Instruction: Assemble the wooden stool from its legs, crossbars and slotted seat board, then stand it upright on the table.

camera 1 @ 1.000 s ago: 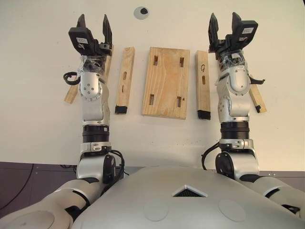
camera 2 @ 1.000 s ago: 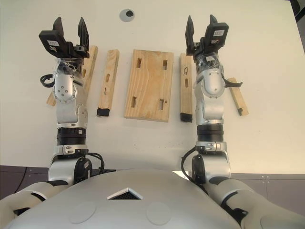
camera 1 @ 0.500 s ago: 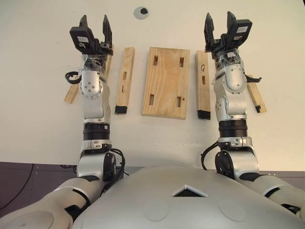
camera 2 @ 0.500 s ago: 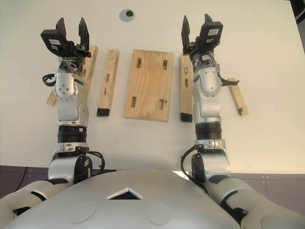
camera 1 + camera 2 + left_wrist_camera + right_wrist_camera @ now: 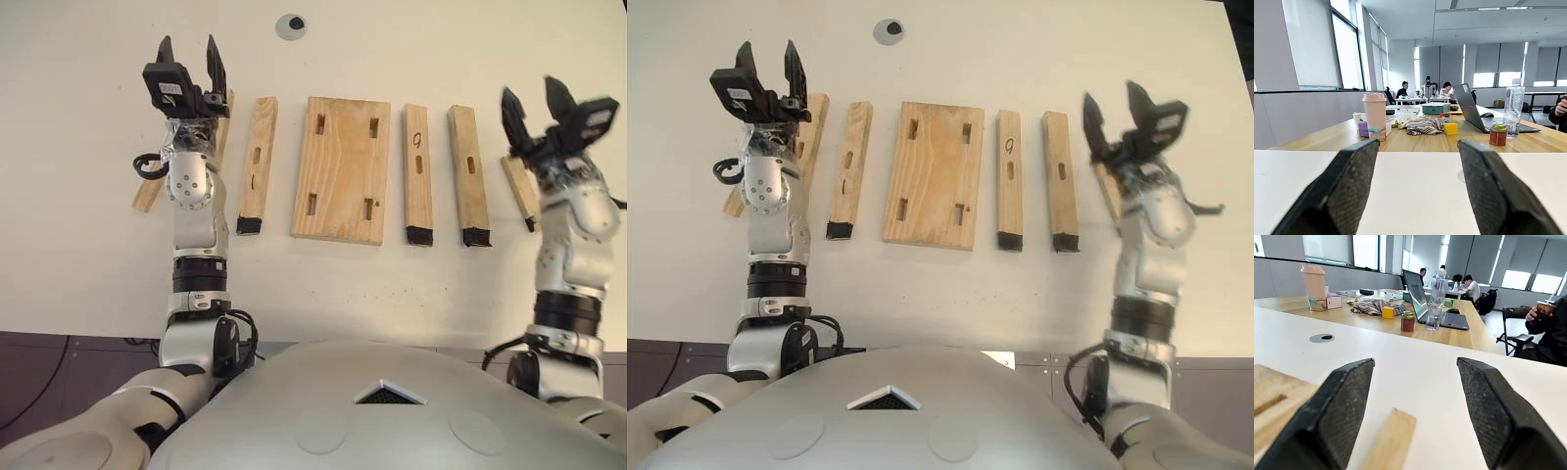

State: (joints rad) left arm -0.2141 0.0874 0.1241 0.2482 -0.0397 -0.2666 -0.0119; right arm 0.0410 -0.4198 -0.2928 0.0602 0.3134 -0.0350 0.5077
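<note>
The slotted seat board (image 5: 341,168) lies flat in the middle of the white table (image 5: 78,245). One leg (image 5: 258,162) lies left of it; two more legs (image 5: 417,172) (image 5: 468,173) lie right of it. A tilted wooden piece (image 5: 147,191) is partly hidden under my left arm. A short crossbar (image 5: 519,191) lies at the far right, also seen as the crossbar (image 5: 1388,440) in the right wrist view. My left gripper (image 5: 188,49) hovers open over bare table beyond the tilted piece. My right gripper (image 5: 531,93) is open above the crossbar, holding nothing.
A round cable grommet (image 5: 290,25) sits in the table beyond the seat board. Bare table runs along the near edge in front of the parts. Behind the table is an office desk with a cup (image 5: 1375,116), a laptop (image 5: 1474,110) and a bottle (image 5: 1513,107).
My right arm has swung right, off the two right legs, uncovering the outer one, and now hangs over the crossbar. The left arm has barely moved.
</note>
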